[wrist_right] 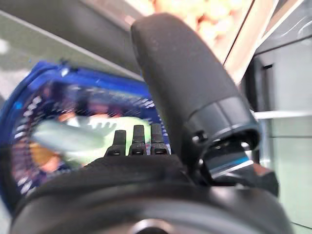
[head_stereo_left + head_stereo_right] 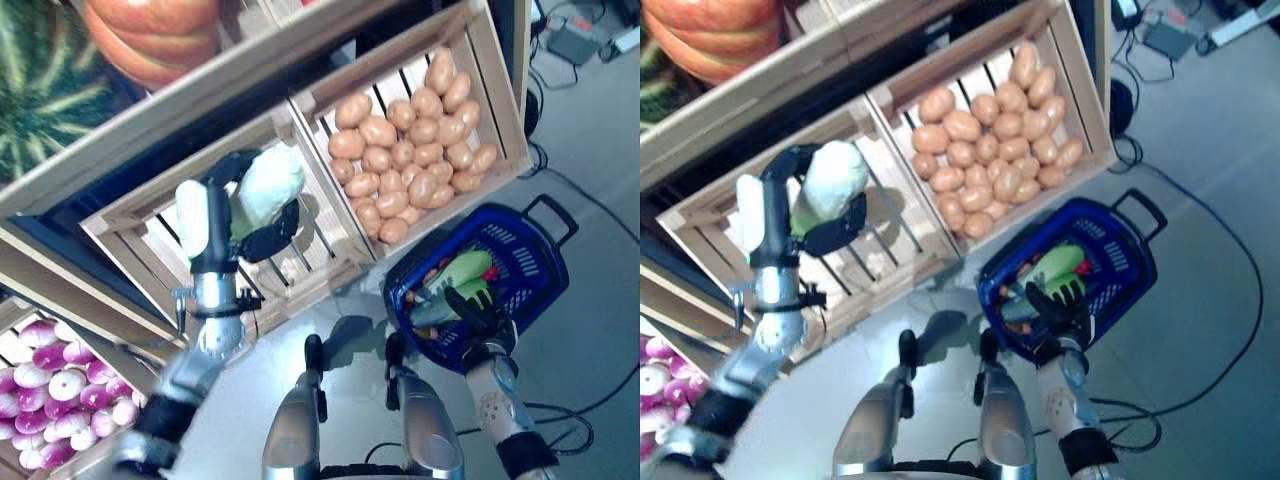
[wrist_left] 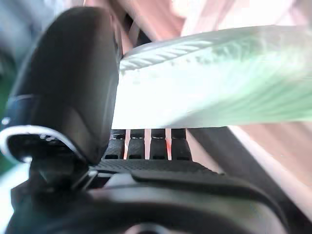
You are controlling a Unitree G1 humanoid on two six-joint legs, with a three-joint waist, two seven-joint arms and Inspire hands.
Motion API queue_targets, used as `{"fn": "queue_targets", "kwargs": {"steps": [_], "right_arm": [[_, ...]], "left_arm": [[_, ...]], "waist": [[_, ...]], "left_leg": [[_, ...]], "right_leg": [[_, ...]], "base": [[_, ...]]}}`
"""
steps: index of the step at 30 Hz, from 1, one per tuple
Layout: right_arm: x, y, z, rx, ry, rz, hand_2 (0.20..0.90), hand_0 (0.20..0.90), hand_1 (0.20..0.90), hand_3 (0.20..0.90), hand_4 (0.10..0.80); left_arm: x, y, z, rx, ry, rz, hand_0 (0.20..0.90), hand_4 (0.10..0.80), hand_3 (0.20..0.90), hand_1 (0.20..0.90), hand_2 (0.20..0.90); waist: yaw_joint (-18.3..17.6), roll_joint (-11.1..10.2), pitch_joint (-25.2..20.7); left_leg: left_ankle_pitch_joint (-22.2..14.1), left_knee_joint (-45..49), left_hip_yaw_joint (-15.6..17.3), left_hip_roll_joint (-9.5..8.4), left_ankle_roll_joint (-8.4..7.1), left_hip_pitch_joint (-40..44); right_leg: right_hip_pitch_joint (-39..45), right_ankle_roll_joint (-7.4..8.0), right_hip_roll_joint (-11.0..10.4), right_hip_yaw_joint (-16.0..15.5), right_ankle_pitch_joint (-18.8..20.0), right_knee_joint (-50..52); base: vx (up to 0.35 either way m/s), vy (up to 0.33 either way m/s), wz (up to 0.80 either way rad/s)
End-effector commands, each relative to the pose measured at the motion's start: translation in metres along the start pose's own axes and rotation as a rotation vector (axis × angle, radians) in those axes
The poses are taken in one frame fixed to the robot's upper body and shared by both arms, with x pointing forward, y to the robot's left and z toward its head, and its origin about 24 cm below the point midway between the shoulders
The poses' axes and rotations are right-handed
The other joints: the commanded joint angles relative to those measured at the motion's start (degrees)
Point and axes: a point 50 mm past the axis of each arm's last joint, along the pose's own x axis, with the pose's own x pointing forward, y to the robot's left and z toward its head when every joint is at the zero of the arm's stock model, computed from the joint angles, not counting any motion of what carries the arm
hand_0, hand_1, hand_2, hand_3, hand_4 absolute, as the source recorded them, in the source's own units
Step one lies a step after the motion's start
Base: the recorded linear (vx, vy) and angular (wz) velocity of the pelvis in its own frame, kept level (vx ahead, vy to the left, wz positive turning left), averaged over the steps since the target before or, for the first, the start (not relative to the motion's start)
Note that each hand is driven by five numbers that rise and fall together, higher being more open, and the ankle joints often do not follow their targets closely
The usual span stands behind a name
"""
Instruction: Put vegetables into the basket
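My left hand [image 2: 262,236] is raised over the slatted wooden crate [image 2: 130,235] and is shut on a pale green cabbage [image 2: 268,184]; in the left wrist view the cabbage [image 3: 209,78] lies between the thumb [image 3: 73,83] and the fingers. The blue plastic basket [image 2: 545,262] stands on the floor at the right and holds a pale green vegetable [image 2: 462,270] and some orange and red pieces. My right hand [image 2: 470,305] waits with straight fingers over the basket's near rim; the right wrist view shows the basket [image 1: 29,97] past that hand.
A wooden stand runs across the left and top, with a crate of potatoes [image 2: 420,140] just behind the basket. Grey floor [image 2: 590,180] lies to the right, with cables on it.
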Motion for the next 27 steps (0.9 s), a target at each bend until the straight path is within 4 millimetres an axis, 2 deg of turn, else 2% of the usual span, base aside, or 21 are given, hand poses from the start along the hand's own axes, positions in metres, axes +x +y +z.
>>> {"fn": "queue_targets", "kwargs": {"steps": [1, 4, 7, 8, 9, 11, 14, 16, 19, 27], "right_arm": [[-0.011, -0.027, 0.010, -0.024, -0.089, -0.025, 0.900, 0.900, 0.900, 0.900, 0.800], [-0.014, -0.030, 0.008, -0.003, -0.080, -0.035, 0.900, 0.900, 0.900, 0.900, 0.800], [-0.013, -0.027, 0.010, 0.014, -0.085, -0.030, 0.900, 0.900, 0.900, 0.900, 0.800], [-0.013, -0.027, 0.010, 0.016, -0.086, -0.029, 0.900, 0.900, 0.900, 0.900, 0.800], [-0.013, -0.024, 0.012, 0.025, -0.092, -0.021, 0.900, 0.900, 0.900, 0.900, 0.800], [-0.013, -0.012, 0.017, 0.028, -0.121, 0.038, 0.900, 0.900, 0.900, 0.900, 0.800], [-0.017, 0.006, 0.025, -0.024, -0.174, 0.165, 0.900, 0.900, 0.900, 0.900, 0.800], [-0.020, 0.013, 0.029, -0.042, -0.199, 0.242, 0.900, 0.900, 0.900, 0.900, 0.800], [-0.028, 0.036, 0.039, -0.060, -0.224, 0.471, 0.900, 0.900, 0.900, 0.900, 0.800], [-0.039, 0.063, 0.063, -0.173, -0.229, 0.897, 0.900, 0.900, 0.900, 0.900, 0.800]], "left_arm": [[0.007, 0.023, 0.029, -0.415, -0.109, 0.081, 0.300, 0.400, 0.300, 0.300, 0.300], [-0.002, 0.021, 0.023, -0.524, -0.041, 0.072, 0.300, 0.400, 0.300, 0.300, 0.300], [-0.014, 0.004, 0.005, -0.789, 0.157, 0.011, 0.300, 0.400, 0.300, 0.300, 0.300], [-0.014, 0.003, 0.004, -0.797, 0.164, 0.004, 0.300, 0.400, 0.300, 0.300, 0.300], [-0.018, -0.003, -0.002, -0.878, 0.224, -0.001, 0.300, 0.400, 0.300, 0.300, 0.300], [-0.024, -0.015, -0.005, -0.995, 0.302, -0.018, 0.300, 0.400, 0.300, 0.300, 0.300], [-0.022, -0.021, -0.003, -1.087, 0.335, -0.022, 0.300, 0.400, 0.300, 0.300, 0.300], [-0.021, -0.022, -0.001, -1.094, 0.345, -0.031, 0.300, 0.400, 0.300, 0.300, 0.300], [-0.015, -0.029, 0.001, -1.033, 0.381, -0.080, 0.300, 0.400, 0.300, 0.300, 0.300], [-0.007, -0.030, 0.000, -0.793, 0.389, -0.252, 0.300, 0.400, 0.300, 0.300, 0.300]], "waist": [[1.36, -2.81, -10.33], [1.73, -3.54, -11.42], [2.28, -4.10, -13.02], [2.31, -4.11, -13.03], [2.36, -4.22, -13.45], [2.14, -4.48, -14.58], [1.64, -4.39, -15.54], [1.52, -4.33, -15.83], [1.27, -4.27, -17.06], [1.74, -4.27, -18.35]], "left_leg": [[0.28, 0.70, -1.49, -3.16, 0.44, -1.82], [-0.41, 1.16, -1.03, -3.04, 0.37, -0.52], [-1.38, 2.14, -0.75, -3.09, 0.69, 1.52], [-1.42, 2.13, -0.75, -3.09, 0.70, 1.68], [-1.60, 2.09, -0.63, -3.06, 0.84, 2.31], [-2.14, 2.14, -0.34, -3.17, 1.21, 3.96], [-2.28, 1.13, -0.10, -3.18, 1.61, 5.71], [-2.22, 0.67, -0.14, -3.25, 1.76, 6.19], [-2.53, -0.23, -0.01, -3.53, 2.09, 7.49], [-3.04, -0.78, -0.49, -4.03, 2.34, 8.61]], "right_leg": [[3.98, -1.15, -1.07, -2.61, 5.68, -5.55], [5.73, -1.20, -1.02, -3.22, 5.87, -6.34], [8.23, -1.11, -1.39, -3.89, 6.50, -7.25], [8.41, -1.08, -1.40, -3.91, 6.54, -7.33], [8.94, -0.97, -1.55, -4.05, 6.78, -7.58], [9.94, -0.82, -1.71, -3.73, 7.17, -7.70], [10.86, -0.61, -1.74, -3.02, 7.11, -7.68], [11.00, -0.53, -1.73, -2.84, 7.09, -7.63], [11.55, -0.07, -1.96, -2.40, 6.92, -7.79], [12.55, 0.80, -2.73, -2.38, 6.84, -8.28]], "base": [[0.157, -0.070, 0.10], [0.084, -0.030, 0.15], [0.109, -0.010, 0.05], [0.076, 0.002, 0.01], [0.081, 0.002, 0.02], [0.114, 0.013, -0.01], [0.071, 0.030, -0.08], [0.038, 0.017, -0.07], [0.045, 0.003, -0.06], [0.010, 0.000, 0.03]]}}
